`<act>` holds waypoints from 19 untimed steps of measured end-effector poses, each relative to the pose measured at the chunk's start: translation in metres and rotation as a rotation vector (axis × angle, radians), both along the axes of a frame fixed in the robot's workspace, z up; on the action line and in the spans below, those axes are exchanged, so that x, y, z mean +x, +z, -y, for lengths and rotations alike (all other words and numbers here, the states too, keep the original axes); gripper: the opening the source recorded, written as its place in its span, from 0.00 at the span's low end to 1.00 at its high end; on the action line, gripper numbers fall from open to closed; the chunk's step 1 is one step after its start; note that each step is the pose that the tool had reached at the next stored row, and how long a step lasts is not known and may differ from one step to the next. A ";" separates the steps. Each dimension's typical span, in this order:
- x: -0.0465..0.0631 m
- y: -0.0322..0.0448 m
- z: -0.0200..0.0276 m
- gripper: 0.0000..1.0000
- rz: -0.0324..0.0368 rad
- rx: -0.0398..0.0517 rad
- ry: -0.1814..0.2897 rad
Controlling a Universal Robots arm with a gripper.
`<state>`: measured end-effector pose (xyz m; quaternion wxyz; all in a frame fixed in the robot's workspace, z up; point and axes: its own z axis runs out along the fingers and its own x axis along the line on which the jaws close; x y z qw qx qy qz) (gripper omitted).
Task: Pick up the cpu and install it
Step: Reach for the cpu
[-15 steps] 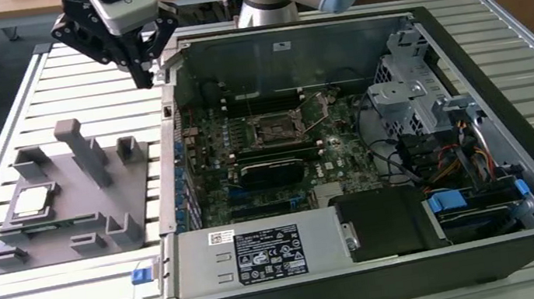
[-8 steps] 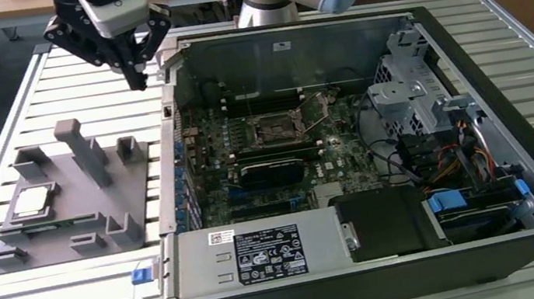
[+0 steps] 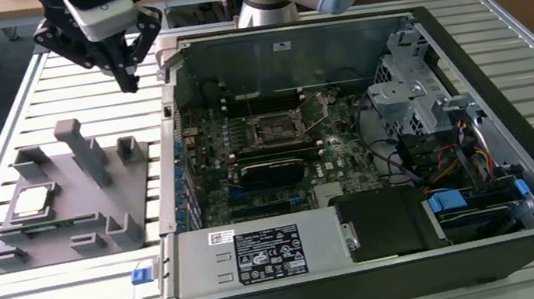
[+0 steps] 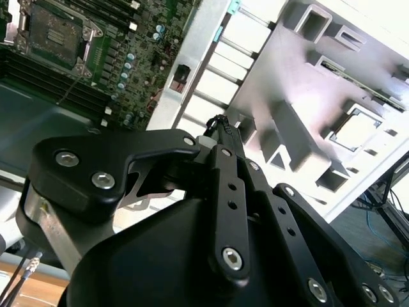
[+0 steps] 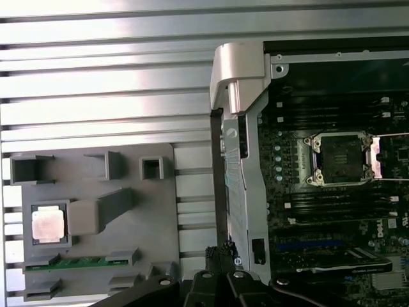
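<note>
The cpu (image 3: 32,200) lies flat, silver top up, in a recess of the grey holder (image 3: 74,204) on the exterior view's left; it also shows in both wrist views (image 4: 354,130) (image 5: 49,224). The open black socket (image 3: 279,126) sits mid-motherboard inside the computer case, seen too in both wrist views (image 4: 54,35) (image 5: 340,158). My gripper (image 3: 129,84) hangs in the air above the slatted table, between the holder and the case's far corner, well above and beyond the cpu. Its fingers (image 4: 220,131) are pressed together with nothing between them; their tips (image 5: 220,251) point down at the case's edge.
A green memory stick (image 5: 80,262) lies in the holder below the cpu. Upright grey posts (image 3: 84,148) rise from the holder. The open case's metal wall (image 3: 173,115) stands between holder and motherboard. Drive cage and cables (image 3: 431,119) fill the case's far side.
</note>
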<state>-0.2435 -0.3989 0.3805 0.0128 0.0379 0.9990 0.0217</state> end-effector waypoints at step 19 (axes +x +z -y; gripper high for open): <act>-0.042 -0.0026 0.0000 0.11 -0.0006 0.0000 0.000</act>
